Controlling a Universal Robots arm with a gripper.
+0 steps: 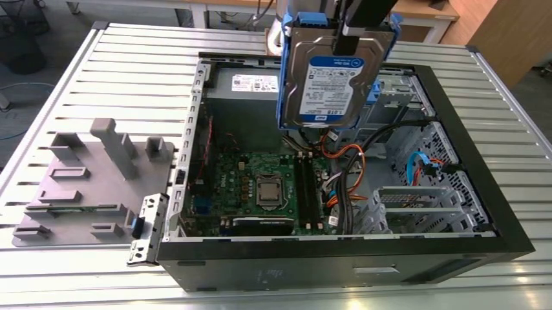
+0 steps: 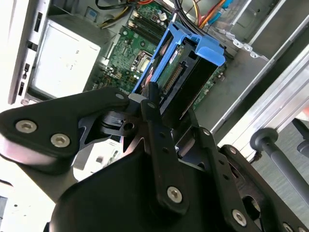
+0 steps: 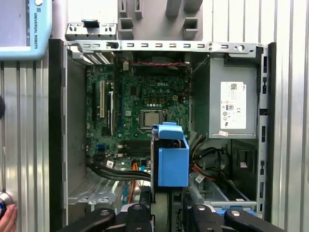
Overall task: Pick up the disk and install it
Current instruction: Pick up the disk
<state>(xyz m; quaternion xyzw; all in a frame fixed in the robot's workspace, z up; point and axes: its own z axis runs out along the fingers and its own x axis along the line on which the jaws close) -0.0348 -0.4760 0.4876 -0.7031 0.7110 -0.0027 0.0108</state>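
Holding the disk (image 1: 330,77) on edge above the open case (image 1: 345,261), well clear of the table (image 1: 86,71). Jaws are clamped on its top edge, blue carrier frame around it. My read: square the carrier to the drive cage (image 1: 404,90) before lowering, go slow, and steer clear of the orange and black cables (image 1: 345,161) right beneath. Case contents: motherboard (image 1: 258,187), grey power supply (image 3: 231,104) with white sticker, cable bundles, and the cage at the exterior view's right.
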